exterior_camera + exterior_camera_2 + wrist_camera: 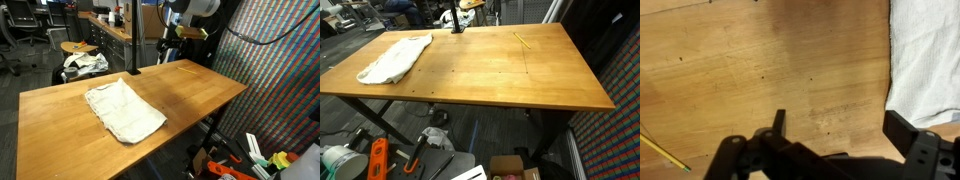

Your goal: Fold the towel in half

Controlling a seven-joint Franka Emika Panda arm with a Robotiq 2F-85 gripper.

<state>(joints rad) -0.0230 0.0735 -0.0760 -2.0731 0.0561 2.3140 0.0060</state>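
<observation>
A cream-white towel [122,108] lies spread flat and a little rumpled on the wooden table [190,95], near one end; it also shows in an exterior view [395,58]. My gripper [171,52] hangs above the table's far edge, apart from the towel. In the wrist view the gripper [840,128] is open and empty over bare wood, with the towel's edge [925,60] just beyond one finger.
A yellow pencil [523,40] lies on the table and shows in the wrist view [660,150]. A black pole [455,18] stands at the table's far edge. A stool with cloth [85,62] stands behind. Tools litter a small dark side table.
</observation>
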